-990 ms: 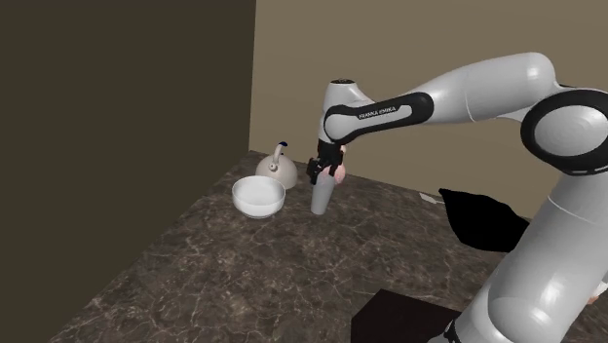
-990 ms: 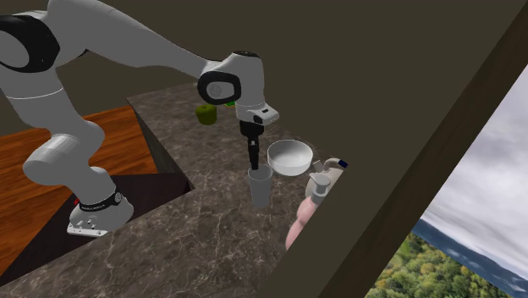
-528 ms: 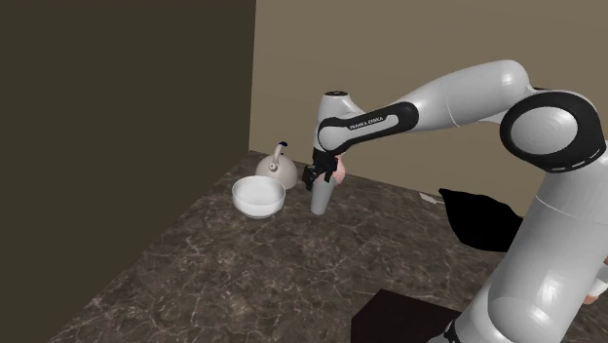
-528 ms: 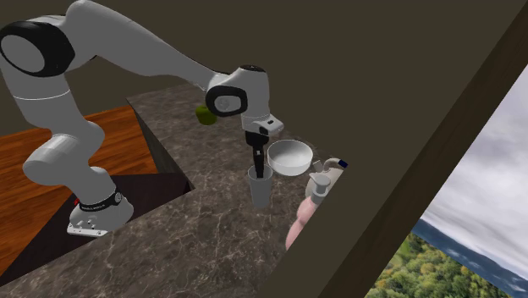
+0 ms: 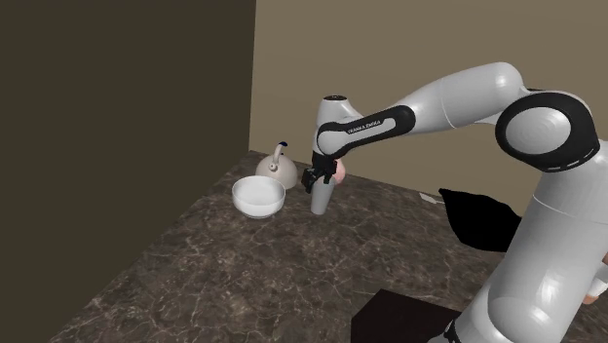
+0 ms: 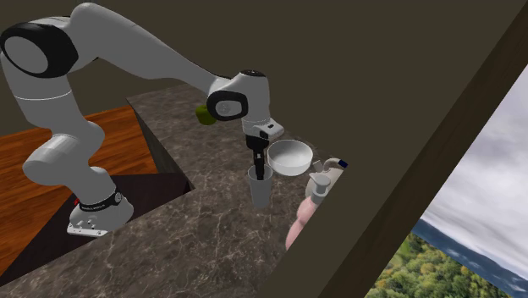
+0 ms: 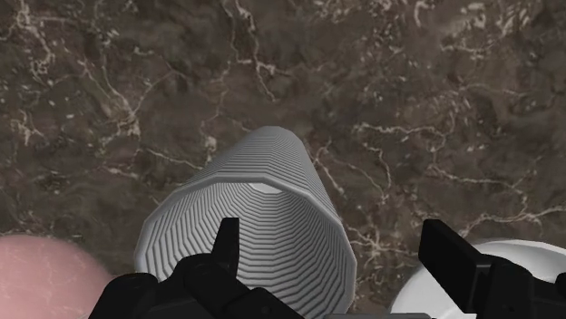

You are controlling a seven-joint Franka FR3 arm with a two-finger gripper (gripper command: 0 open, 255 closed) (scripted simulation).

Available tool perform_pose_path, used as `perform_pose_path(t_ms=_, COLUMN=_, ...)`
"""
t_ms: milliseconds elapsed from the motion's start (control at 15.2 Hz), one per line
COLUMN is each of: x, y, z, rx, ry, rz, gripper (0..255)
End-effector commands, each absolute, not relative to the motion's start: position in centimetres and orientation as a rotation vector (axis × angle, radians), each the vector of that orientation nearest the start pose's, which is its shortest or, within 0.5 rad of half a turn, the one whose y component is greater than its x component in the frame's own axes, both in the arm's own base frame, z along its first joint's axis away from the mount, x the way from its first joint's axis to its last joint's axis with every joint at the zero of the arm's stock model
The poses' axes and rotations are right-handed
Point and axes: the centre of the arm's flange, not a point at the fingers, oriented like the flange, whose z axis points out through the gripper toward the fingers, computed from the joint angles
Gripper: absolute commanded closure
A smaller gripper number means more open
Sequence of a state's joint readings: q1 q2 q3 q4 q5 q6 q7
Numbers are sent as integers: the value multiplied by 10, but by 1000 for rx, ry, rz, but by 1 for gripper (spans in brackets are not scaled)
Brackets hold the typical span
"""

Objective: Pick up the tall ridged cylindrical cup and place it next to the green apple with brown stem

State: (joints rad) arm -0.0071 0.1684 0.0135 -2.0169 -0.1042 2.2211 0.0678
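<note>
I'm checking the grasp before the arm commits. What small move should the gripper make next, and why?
Probably shut the fingers. In the wrist view the gripper is open and straddles the wall of the upright cup: one finger hangs inside the cup and the other stands outside it. Closing should pinch the wall so the cup can be lifted.

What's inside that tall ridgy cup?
One black finger of the end effector dips inside the cup; the other is outside its wall. Past it you see only grey ridged wall and nothing lying in there. The hand covers the near part of the inside.
</note>
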Motion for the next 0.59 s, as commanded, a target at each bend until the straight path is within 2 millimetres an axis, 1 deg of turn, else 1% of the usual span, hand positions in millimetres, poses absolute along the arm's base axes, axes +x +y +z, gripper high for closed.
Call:
perform_pose_path(t_ms=0, x=588, y=0, z=373, rx=-3221, ry=0, rz=-63, gripper=0)
perform_pose_path(t_ms=66, x=588, y=0, z=373, rx=-3221, ry=0, rz=-63, gripper=255)
perform_pose_path(t_ms=528, x=587, y=0, z=373, rx=-3221, ry=0, rz=-63, gripper=255)
